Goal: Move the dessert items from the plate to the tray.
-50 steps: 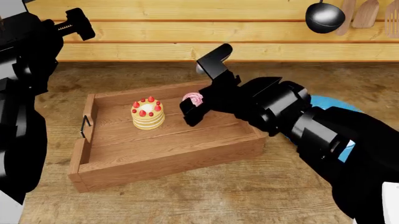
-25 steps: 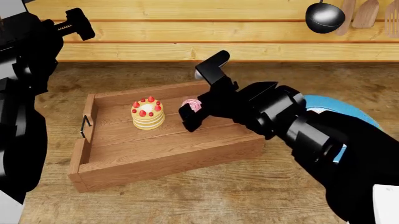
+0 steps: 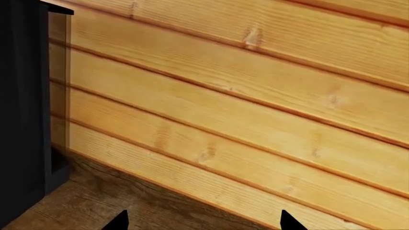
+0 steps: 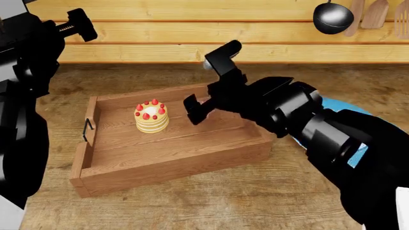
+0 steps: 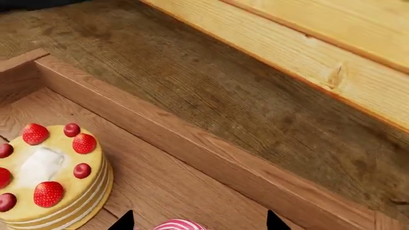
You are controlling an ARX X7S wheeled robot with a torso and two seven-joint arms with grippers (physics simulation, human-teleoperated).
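The layer cake (image 4: 151, 117) already stands upright on the floor of the wooden tray (image 4: 172, 165), towards its handle end, so that part of the job looks done. The right tool (image 4: 211, 81) hangs over the far side of the tray, which makes sense if it is bringing the lollipop (image 5: 179, 224) to sit beside the cake. From the head view the sweet is hidden behind the black fingers; only the right wrist view shows a sliver of its pink-and-white swirl, right at the edge of the picture between the two fingertips and above the tray's boards. The jaws look spread rather wide, and I cannot tell whether they grip the lollipop or have let it go, nor whether it rests on the wood. The left tool (image 4: 76, 26) is held high and off to the side, well apart from the tray, facing the plank wall (image 3: 255, 96); its tips stand apart with nothing between them
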